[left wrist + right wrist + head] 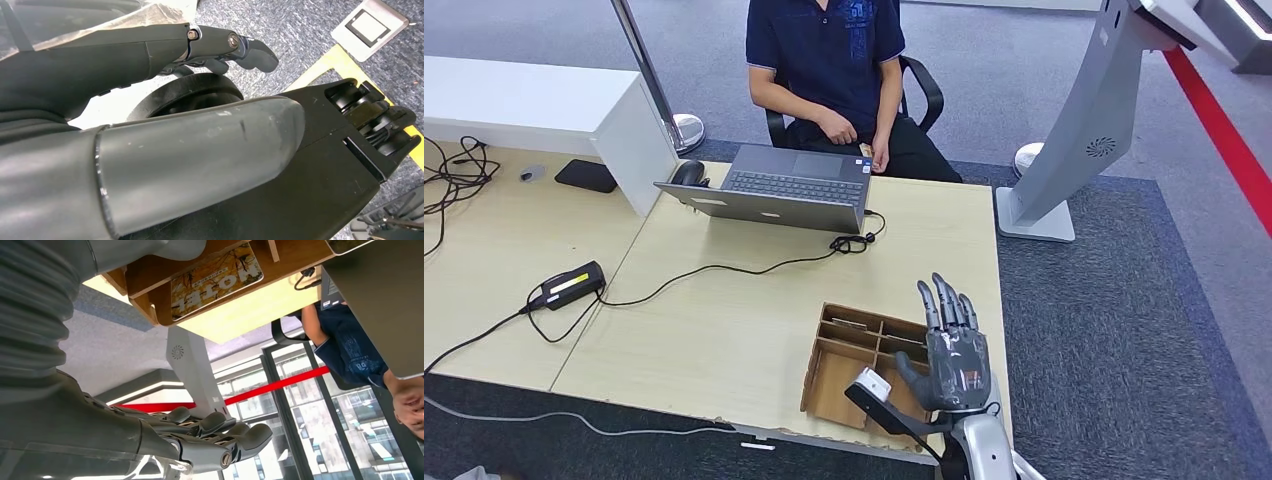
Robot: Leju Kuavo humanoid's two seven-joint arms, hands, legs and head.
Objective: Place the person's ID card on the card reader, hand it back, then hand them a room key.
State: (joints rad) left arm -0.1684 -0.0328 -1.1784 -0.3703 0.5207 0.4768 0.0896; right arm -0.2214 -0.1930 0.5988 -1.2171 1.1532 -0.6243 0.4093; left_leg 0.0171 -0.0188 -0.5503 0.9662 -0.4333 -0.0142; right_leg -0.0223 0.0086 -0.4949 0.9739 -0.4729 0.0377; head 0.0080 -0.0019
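My right hand (954, 345) hovers over the right side of a wooden divided box (836, 388) at the table's near right, fingers stretched and apart, holding nothing. In the right wrist view its fingers (220, 436) are spread, and a room key card printed HOTEL (216, 275) lies in a compartment of the wooden box (145, 277). A person (829, 60) sits behind the laptop, with a small card (865, 152) at their hand. A black device with a yellow strip (572, 283), cabled, lies on the table's left. My left hand (220, 42) hangs by my body, holding nothing.
An open grey laptop (784, 185) stands at the table's far edge with a cable (724, 268) running across the middle. A mouse (689, 172), a black pad (586, 175) and a white cabinet (534, 110) are at the far left. A grey kiosk stand (1084, 130) rises at the right.
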